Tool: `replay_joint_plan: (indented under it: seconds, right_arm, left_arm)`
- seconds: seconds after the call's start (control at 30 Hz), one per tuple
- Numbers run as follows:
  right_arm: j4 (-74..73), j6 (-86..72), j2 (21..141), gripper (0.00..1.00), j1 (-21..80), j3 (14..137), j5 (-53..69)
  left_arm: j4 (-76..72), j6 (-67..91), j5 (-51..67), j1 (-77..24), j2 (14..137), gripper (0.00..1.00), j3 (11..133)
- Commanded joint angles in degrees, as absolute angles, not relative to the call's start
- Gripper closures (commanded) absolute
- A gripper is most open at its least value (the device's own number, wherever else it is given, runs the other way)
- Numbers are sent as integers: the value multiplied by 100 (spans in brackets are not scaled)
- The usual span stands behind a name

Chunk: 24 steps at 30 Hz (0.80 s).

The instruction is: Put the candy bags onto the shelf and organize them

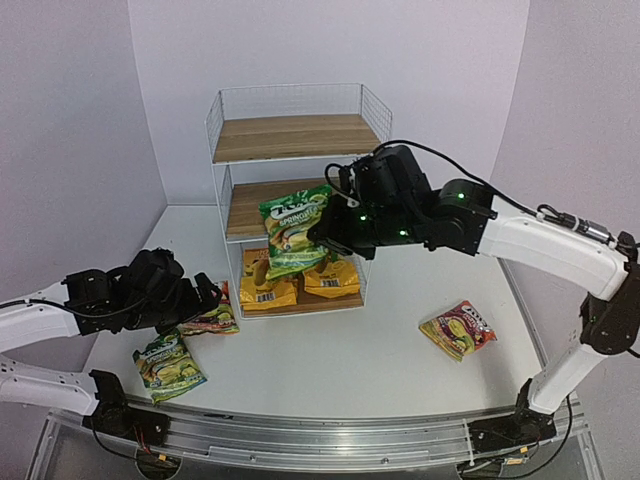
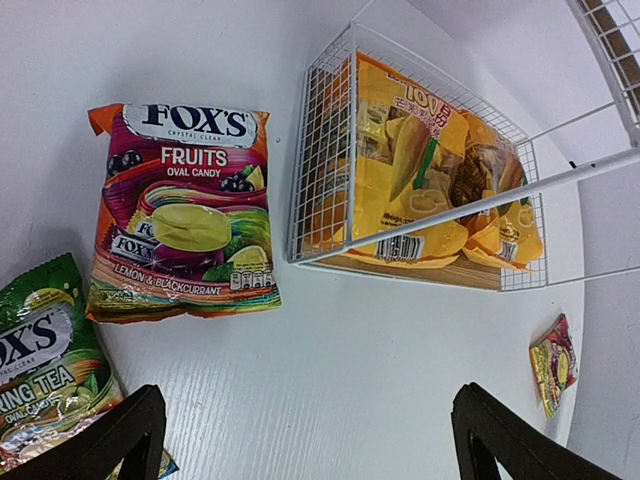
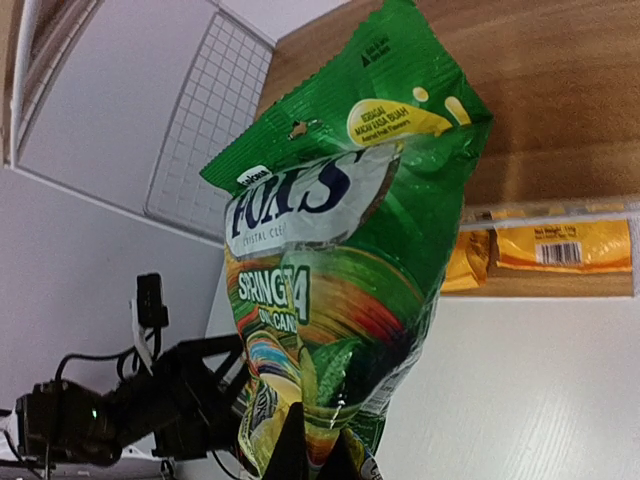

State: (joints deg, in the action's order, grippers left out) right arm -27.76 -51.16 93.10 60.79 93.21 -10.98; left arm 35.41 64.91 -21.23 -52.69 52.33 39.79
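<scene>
The shelf (image 1: 295, 138) is standing at the far middle of the table (image 1: 340, 370). White wire mesh is closing its sides and back, and the front is standing open. Two yellow bags (image 1: 270, 287) are lying side by side on its bottom board and taking up most of it.

On the table, a purple-red fruit bag (image 2: 180, 215) is lying flat just beside the shelf's left foot. A second green bag (image 1: 168, 362) is lying nearer the front left, and another red bag (image 1: 458, 328) is lying well apart on the right. The left fingers (image 2: 125, 435) are hovering spread wide over the table near the fruit bag, gripping nothing.

The right fingers (image 3: 290, 455) are pinching a green bag (image 1: 293, 230) near its lower end, closed tight on it. The bag is hanging upright in the air at the shelf's open front, before the middle board. In the top view its lower part is covering a corner of the yellow bags. It is glossy, carrying a white "FOX'S" label, "SPRING" lettering and a yellow oval under a crimped top seam. It is creasing slightly around its middle.
</scene>
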Motion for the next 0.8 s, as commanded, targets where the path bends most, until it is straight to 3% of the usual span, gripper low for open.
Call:
replay_joint_plan:
  seconds: [0.0,0.37,0.77]
  right_arm:
    - [-1945,-5013,9888,100,6130,10092,-1764]
    - [-1397,-4596,11103,100,6143,11180,-2445]
    - [217,-4243,11165,97,6141,10238,-2572]
  left_arm:
    - [3958,6305,-2171,-5239,4979,1,4199]
    - [3966,6282,-2095,-5239,4403,1,3979]
    - [3758,6181,-2056,-5241,4358,0,3863]
